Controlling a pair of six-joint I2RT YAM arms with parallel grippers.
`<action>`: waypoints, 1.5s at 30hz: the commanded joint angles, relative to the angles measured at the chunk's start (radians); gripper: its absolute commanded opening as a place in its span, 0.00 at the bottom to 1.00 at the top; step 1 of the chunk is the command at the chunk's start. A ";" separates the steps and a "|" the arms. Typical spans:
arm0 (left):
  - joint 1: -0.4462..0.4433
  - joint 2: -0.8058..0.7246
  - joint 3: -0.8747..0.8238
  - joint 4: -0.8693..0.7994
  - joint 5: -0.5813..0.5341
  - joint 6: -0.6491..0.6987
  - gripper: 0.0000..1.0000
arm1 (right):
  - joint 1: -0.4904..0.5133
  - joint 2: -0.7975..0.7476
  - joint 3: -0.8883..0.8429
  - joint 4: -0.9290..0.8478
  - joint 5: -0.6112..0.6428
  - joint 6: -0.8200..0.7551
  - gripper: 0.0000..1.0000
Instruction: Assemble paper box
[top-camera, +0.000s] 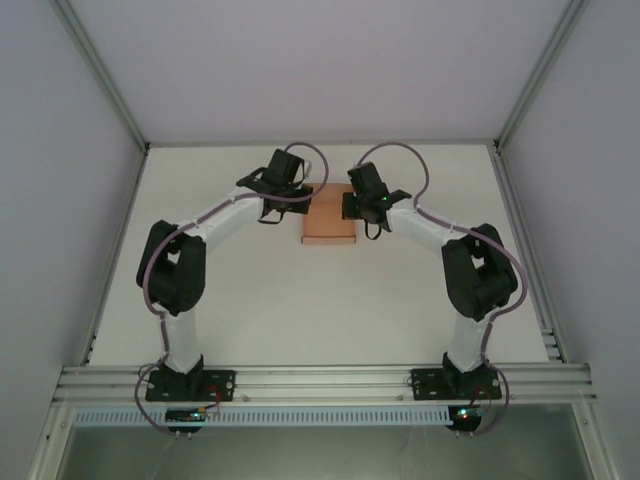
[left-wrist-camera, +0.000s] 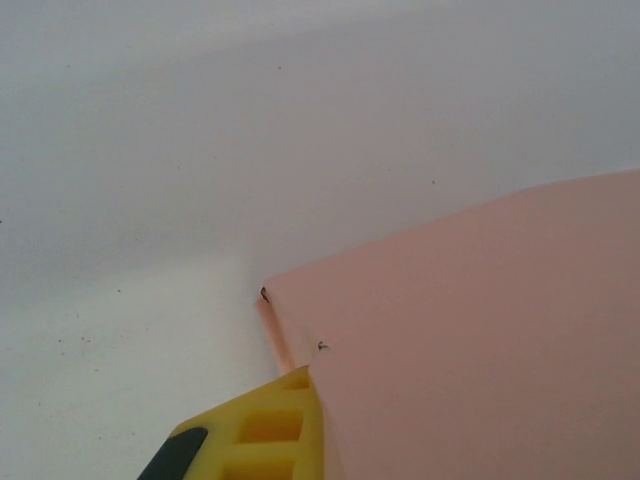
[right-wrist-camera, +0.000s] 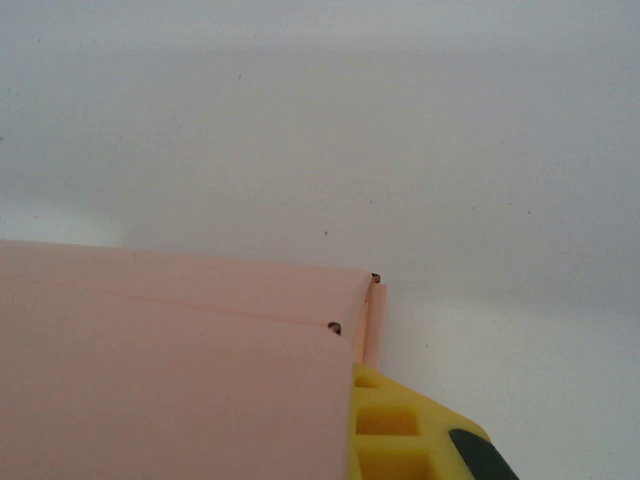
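Left gripper (top-camera: 303, 198), overhead view: I am holding it at the left edge of the paper box (top-camera: 330, 215), which is lying as a low salmon-pink square on the white table (top-camera: 250, 290), toward the far side and midway between my two arms. Right gripper (top-camera: 352, 207), same view: I am holding it at the box's right edge, facing the left one across the card; both sets of jaws are showing too small here to read. Left wrist view: my left gripper (left-wrist-camera: 316, 382) is sitting closed down narrow, one yellow finger (left-wrist-camera: 262, 432) showing at the bottom and touching the edge of the paper box (left-wrist-camera: 480, 340). The box's broad pink face is covering the place of the other finger, so I am reading this as a pinch on the card. A thin strip of card is running up beside the finger to a corner, with the table (left-wrist-camera: 150, 180) lying pale behind. Right wrist view: my right gripper (right-wrist-camera: 352, 372) is likewise sitting closed narrow on the paper box (right-wrist-camera: 170, 380), one yellow finger (right-wrist-camera: 385, 425) touching the card's right edge, the other hidden behind the pink face. Two layers of card are overlapping here, and the table (right-wrist-camera: 450, 150) is lying beyond.
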 joint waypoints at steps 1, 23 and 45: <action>-0.063 0.024 0.009 0.122 0.111 -0.088 0.00 | 0.049 0.026 0.031 0.093 -0.074 0.058 0.00; -0.067 -0.152 -0.281 0.138 0.138 -0.055 0.24 | 0.121 -0.087 -0.276 0.118 0.128 -0.071 0.00; 0.134 -0.256 -0.221 0.045 0.242 -0.218 0.99 | 0.175 -0.096 -0.336 0.153 0.235 -0.075 0.06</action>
